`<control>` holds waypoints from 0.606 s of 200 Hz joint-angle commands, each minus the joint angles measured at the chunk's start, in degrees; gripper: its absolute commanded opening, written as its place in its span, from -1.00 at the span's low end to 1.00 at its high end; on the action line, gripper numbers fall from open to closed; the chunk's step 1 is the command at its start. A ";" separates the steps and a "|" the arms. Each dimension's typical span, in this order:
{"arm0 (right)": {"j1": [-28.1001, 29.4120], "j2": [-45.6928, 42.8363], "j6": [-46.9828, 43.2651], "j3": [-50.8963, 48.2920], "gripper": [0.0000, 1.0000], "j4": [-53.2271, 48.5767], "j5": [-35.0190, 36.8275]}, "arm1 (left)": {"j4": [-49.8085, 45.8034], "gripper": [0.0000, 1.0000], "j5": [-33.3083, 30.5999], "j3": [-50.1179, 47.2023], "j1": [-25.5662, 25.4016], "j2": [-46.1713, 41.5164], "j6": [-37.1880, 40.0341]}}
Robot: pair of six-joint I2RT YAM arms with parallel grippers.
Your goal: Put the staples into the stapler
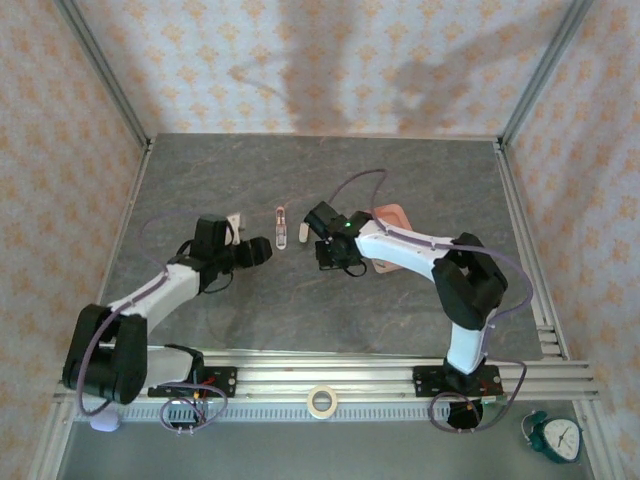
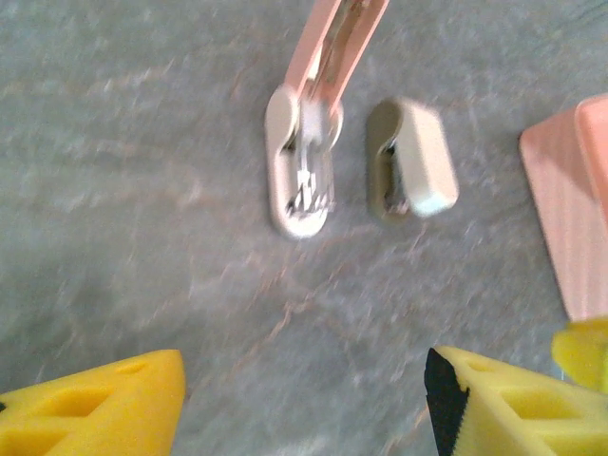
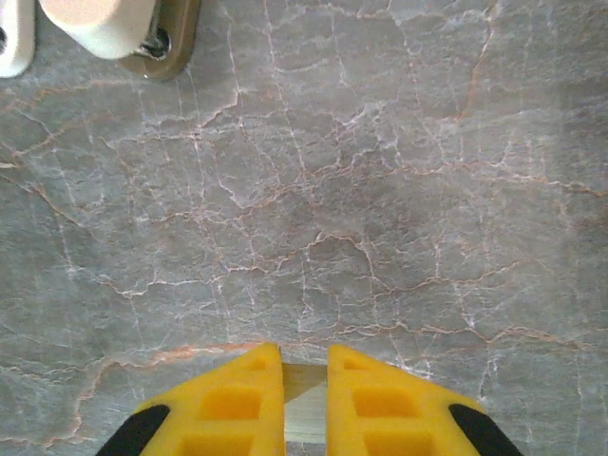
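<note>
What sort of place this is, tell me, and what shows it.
Probably a robot lab test cell: aluminium frame posts, patterned backdrop walls, and a slotted rail carrying the left arm and right arm.

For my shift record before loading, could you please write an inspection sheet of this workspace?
Surface: grey marbled table top, no spills seen.
Job's things: pink-and-white mini stapler lying open; thin pale strip, apparently the staples, in right gripper.
Clutter: shallow pink tray; small white capped piece beside stapler; beige tape roll; teal clock.
Grippers: left gripper open, empty; right gripper shut.
Cables: purple cables loop along both arms.
Surroundings: patterned wallpaper walls, metal frame posts.
</note>
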 commanded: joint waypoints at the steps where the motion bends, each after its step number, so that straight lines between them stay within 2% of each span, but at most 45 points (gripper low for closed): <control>1: -0.07 -2.42 0.80 -2.72 -0.72 3.22 2.07 | 4.03 0.38 1.98 6.75 -0.25 7.24 1.72; 36: -0.20 -4.09 0.81 -5.72 -0.72 4.93 3.45 | 12.53 0.45 6.84 11.42 -0.48 18.20 6.96; 60: -0.44 -5.14 1.28 -7.77 -0.72 5.54 4.07 | 20.78 0.47 6.14 11.68 -0.42 22.83 7.69; 121: -1.28 -4.98 0.96 -9.35 -0.72 6.78 3.65 | 22.51 0.50 4.49 16.84 -0.48 30.64 9.92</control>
